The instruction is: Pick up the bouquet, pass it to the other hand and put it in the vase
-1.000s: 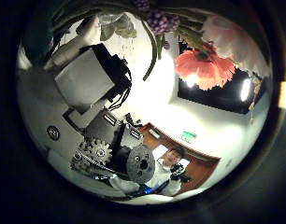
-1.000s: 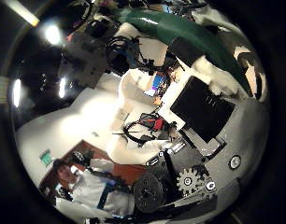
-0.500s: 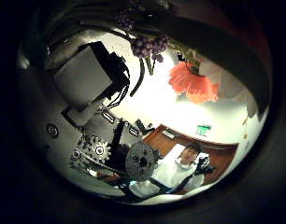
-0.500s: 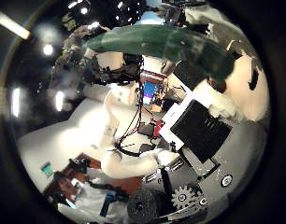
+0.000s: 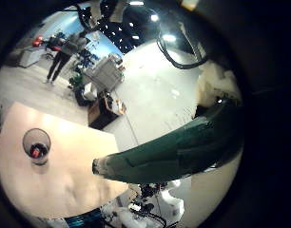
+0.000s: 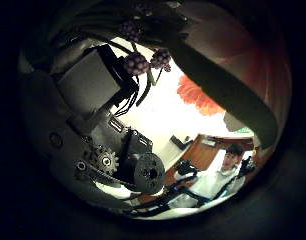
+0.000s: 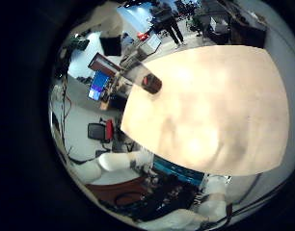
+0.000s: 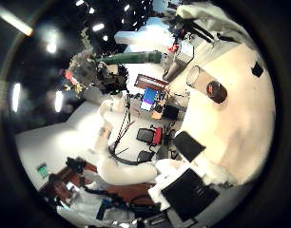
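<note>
The bouquet's wrapped green stem (image 5: 174, 152) fills much of the left little finger side palm view, close to my left palm. Its purple berries (image 6: 143, 62), an orange flower (image 6: 198, 95) and a long leaf (image 6: 218, 90) lie beside my left hand's fingers (image 6: 98, 85), which curl round it. The right thumb side palm view shows the bouquet (image 8: 131, 59) held up in the air, away from my right hand (image 8: 193, 195), which is open and holds nothing. The clear vase (image 8: 216, 91) stands on the table (image 7: 220, 96); it also shows in two more views (image 7: 150, 84) (image 5: 36, 145).
The clear upright vase (image 8: 195, 76) stands at the table's edge, also seen in the right little finger side palm view (image 7: 107, 65). The left arm (image 8: 112, 109) rises beside the table. The light tabletop (image 5: 60, 176) spreads below the bouquet.
The stem that lay against my right palm is now far from it; the right hand has let go and drawn back over the table. The left hand has turned with the bouquet.
</note>
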You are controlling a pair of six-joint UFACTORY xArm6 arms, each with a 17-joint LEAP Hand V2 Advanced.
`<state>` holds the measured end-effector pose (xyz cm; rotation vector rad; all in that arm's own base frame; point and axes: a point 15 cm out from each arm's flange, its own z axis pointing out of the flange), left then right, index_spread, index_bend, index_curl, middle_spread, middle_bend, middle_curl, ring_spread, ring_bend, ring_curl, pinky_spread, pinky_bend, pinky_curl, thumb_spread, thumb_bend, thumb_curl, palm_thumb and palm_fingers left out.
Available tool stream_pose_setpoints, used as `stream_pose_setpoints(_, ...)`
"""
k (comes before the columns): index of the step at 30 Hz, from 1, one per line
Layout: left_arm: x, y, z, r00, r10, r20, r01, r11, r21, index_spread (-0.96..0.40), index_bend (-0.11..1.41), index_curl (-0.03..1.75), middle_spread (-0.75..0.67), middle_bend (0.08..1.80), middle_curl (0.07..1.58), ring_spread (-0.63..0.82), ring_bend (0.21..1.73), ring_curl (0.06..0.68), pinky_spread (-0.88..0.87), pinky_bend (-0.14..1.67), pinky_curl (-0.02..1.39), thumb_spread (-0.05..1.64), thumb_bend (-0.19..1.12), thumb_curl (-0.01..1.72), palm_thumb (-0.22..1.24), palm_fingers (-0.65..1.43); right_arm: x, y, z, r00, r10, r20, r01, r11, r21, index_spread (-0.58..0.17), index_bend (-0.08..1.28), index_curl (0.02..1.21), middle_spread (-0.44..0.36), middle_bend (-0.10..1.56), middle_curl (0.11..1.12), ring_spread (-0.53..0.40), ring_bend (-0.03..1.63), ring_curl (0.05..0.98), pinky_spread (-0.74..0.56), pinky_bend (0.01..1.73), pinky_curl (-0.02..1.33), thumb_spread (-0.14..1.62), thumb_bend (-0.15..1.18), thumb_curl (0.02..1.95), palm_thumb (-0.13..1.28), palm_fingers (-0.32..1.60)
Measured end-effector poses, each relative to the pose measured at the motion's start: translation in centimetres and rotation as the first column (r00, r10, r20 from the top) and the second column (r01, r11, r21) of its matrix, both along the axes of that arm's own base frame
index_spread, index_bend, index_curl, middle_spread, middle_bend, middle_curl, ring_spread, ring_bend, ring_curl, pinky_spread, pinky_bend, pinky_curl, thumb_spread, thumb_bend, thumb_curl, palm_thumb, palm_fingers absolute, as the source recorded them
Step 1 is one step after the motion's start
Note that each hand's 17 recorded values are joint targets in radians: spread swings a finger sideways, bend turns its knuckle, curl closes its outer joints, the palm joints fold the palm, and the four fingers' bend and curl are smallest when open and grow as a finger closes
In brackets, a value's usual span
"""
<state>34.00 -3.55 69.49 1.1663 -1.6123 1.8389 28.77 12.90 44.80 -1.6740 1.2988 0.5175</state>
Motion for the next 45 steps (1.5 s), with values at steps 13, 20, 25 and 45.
stream_pose_setpoints(13, 0.3, 2.0, -1.6, 0.998, 0.060, 0.032, -0.062, 0.995, 0.076, -0.68, 0.73, 1.17, -0.50, 1.16, 0.95, -0.40, 1.49, 0.565, -0.46, 1.44, 0.66, 1.07, -0.01, 0.76, 0.95, 1.07, 1.5, -0.7, -0.6, 1.000, -0.020, -0.021, 0.020, 1.000, 0.004, -0.372, 0.15, 0.35, 0.041, 0.35, 0.32, 0.166, 0.65, 0.255, 0.43, 0.67, 0.42, 0.93, -0.04, 0.53, 0.70, -0.03)
stream_pose_setpoints(20, 1.7, 3.3, -4.3, 0.992, 0.120, 0.029, -0.122, 0.985, 0.120, -0.70, 0.72, 1.20, -0.50, 1.15, 0.95, -0.40, 1.48, 0.564, -0.47, 1.42, 0.69, 1.07, -0.01, 0.78, 0.95, 1.07, 1.5, -0.1, -1.1, 0.999, 0.009, -0.035, -0.009, 1.000, -0.005, -0.359, 0.13, 0.29, 0.099, 0.28, 0.31, 0.219, 0.55, 0.229, 0.48, 0.65, 0.38, 0.95, -0.05, 0.43, 0.49, -0.04)
stream_pose_setpoints(25, 3.0, 3.7, -6.5, 0.992, 0.127, 0.004, -0.126, 0.984, 0.122, -0.70, 0.70, 1.21, -0.50, 1.15, 0.96, -0.40, 1.48, 0.564, -0.48, 1.41, 0.71, 1.07, -0.01, 0.78, 0.94, 1.07, 1.9, -0.1, -1.7, 0.998, 0.011, -0.058, -0.011, 1.000, 0.005, -0.357, 0.14, 0.27, 0.115, 0.26, 0.31, 0.233, 0.54, 0.227, 0.49, 0.65, 0.37, 0.95, -0.04, 0.40, 0.44, -0.03)
stream_pose_setpoints(45, 8.4, 3.9, -13.3, 0.989, 0.129, -0.078, -0.114, 0.977, 0.179, -0.72, 0.67, 1.25, -0.50, 1.13, 0.97, -0.40, 1.47, 0.565, -0.49, 1.35, 0.77, 1.07, -0.01, 0.80, 0.94, 1.08, 3.1, -0.4, -3.3, 0.996, 0.007, -0.085, -0.005, 1.000, 0.028, -0.330, 0.14, 0.23, 0.113, 0.23, 0.33, 0.237, 0.54, 0.237, 0.50, 0.68, 0.33, 0.98, -0.03, 0.35, 0.39, 0.01)
